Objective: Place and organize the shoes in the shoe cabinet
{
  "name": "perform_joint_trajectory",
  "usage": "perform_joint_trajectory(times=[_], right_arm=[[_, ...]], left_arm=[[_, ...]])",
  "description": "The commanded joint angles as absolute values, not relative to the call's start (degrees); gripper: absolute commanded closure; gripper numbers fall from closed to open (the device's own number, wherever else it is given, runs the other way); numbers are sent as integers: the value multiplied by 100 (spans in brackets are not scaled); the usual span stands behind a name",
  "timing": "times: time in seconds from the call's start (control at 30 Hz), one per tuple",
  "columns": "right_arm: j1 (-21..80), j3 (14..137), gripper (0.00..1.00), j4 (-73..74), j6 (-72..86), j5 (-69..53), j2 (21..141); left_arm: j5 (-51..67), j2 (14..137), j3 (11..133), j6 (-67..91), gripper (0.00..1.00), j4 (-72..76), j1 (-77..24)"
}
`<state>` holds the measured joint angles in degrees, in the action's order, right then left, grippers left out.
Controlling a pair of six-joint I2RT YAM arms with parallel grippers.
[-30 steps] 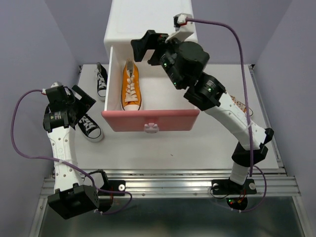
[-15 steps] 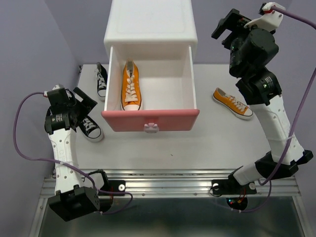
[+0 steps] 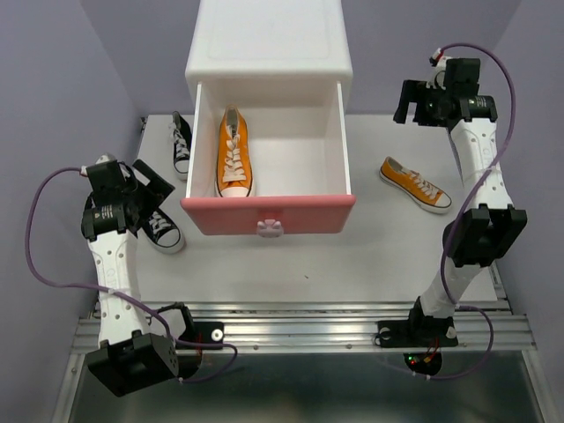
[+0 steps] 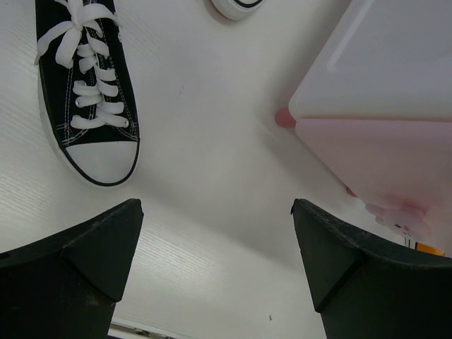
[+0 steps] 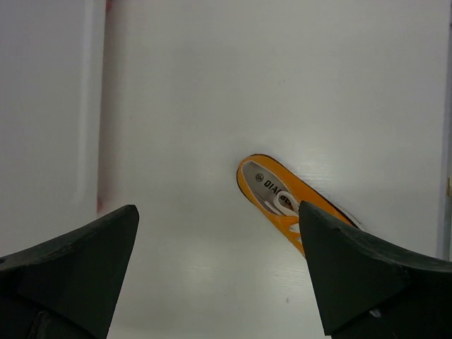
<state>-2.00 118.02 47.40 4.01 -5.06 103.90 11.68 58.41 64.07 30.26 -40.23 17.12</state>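
The loose orange shoe lies on the worktop right of the cabinet's open drawer, which holds its mate. The right gripper hangs above it, spread and empty. It would do best to pinch across the shoe's middle, then lay it parallel beside the mate.

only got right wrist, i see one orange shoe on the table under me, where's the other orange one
Observer: The other orange shoe lies in the open drawer, along its left wall, toe toward the pink front.
Operator: and the black ones
Observer: Both are on the table left of the cabinet. The far black shoe is beside the drawer, and the near black shoe is closer to the arm bases.
Operator: left holding anything
Observer: No. The left fingers are spread open with nothing between them, above the table by the near black shoe.
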Motion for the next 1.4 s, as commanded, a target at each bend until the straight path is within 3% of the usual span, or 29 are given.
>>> perform_joint_trajectory(times=[0.0, 0.6, 1.03, 1.37], right_arm=[[-694, 11656, 0, 5178, -835, -1679, 10520], [-835, 11356, 0, 5089, -1635, -835, 11803], [-835, 10477, 0, 4852, -1732, 139, 11751], [-774, 10556, 1, 4729, -1731, 53, 12014]], left_arm=[[1081, 5625, 6214, 2813, 1, -4016, 1731], [1090, 5458, 5160, 2611, 1, -3350, 1731], [958, 5405, 4773, 2707, 1, -2804, 1731], [967, 5502, 4606, 2777, 1, -2470, 1731]])
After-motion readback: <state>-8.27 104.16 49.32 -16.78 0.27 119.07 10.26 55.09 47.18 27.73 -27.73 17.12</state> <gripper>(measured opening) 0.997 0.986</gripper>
